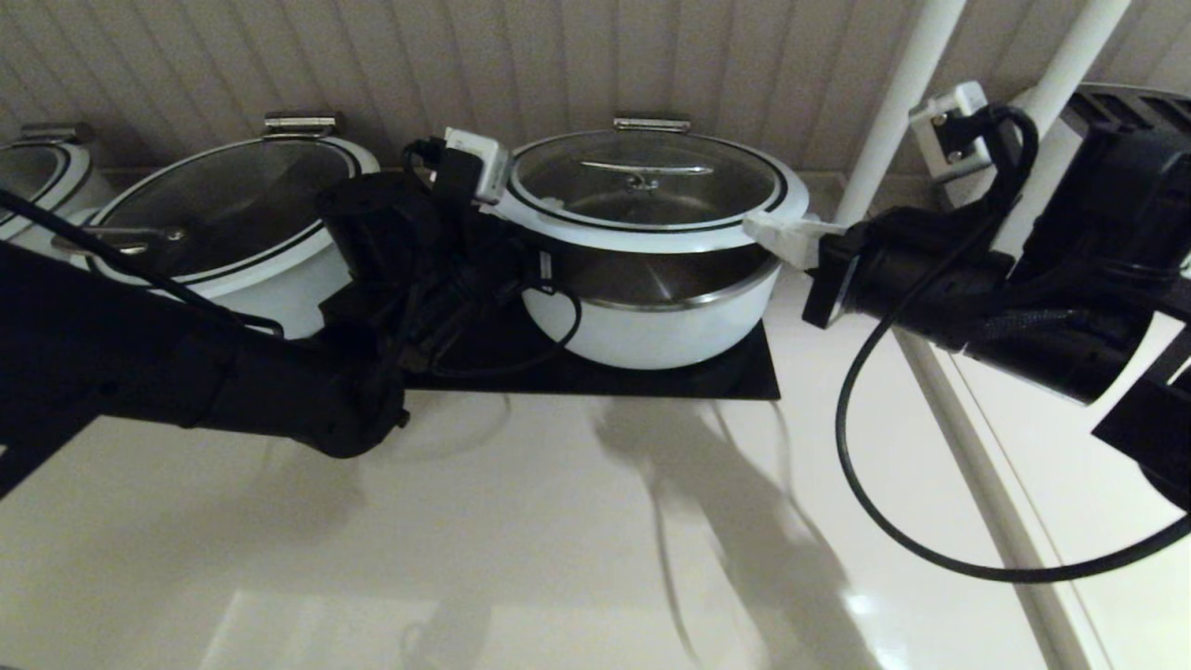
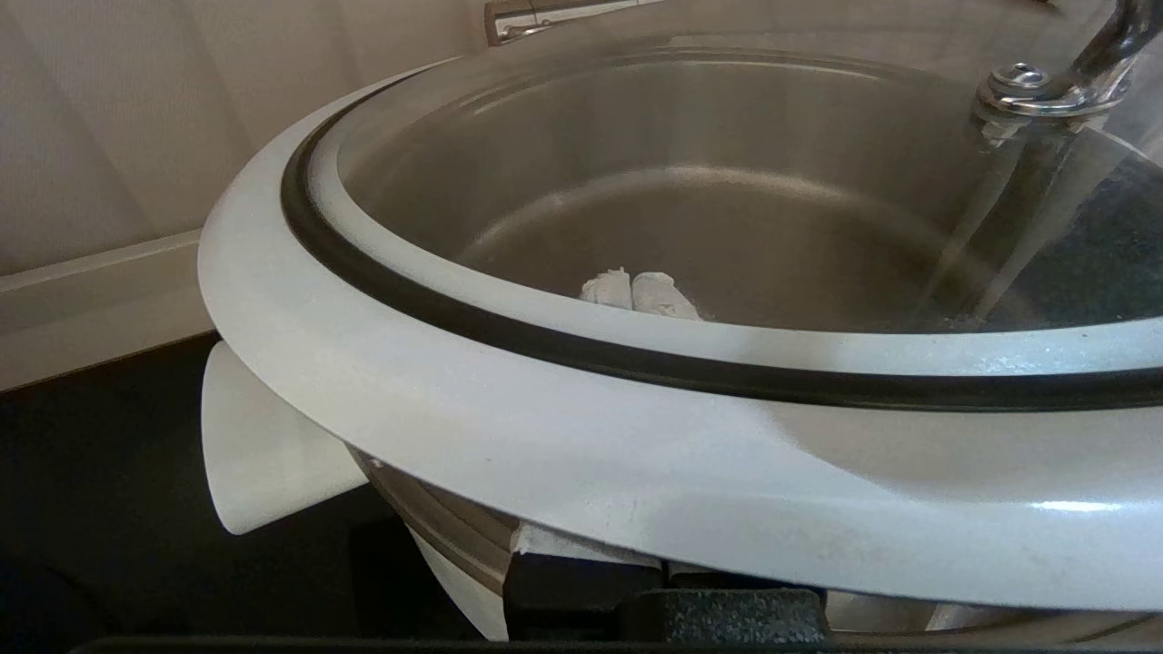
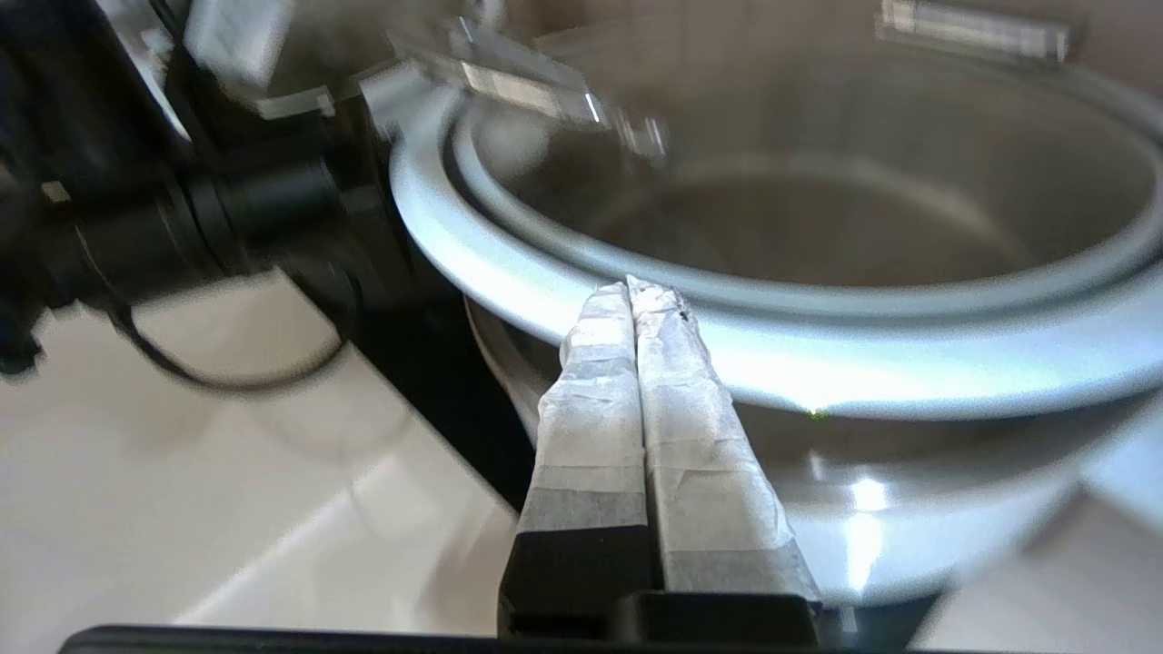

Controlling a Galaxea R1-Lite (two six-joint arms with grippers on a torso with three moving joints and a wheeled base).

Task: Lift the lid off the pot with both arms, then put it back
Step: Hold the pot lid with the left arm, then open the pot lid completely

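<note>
The lid (image 1: 651, 181), glass with a broad white rim and a flat steel bar handle, hangs tilted a little above the pot (image 1: 651, 326), with a gap showing the steel inner bowl. My left gripper (image 2: 633, 289) is shut; its fingers reach under the lid's left rim (image 2: 545, 436) and their tips show through the glass. My right gripper (image 1: 780, 238) is shut, and its white-taped fingers (image 3: 591, 381) are at the outer edge of the lid's right rim (image 3: 909, 363). The pot's stub handle (image 2: 263, 454) shows below the lid.
The pot stands on a black mat (image 1: 716, 377) on a beige counter (image 1: 558, 521). A like white pot with its lid (image 1: 233, 223) stands close to the left arm, and another (image 1: 37, 177) at far left. Two white posts (image 1: 893, 102) rise at the right, before a panelled wall.
</note>
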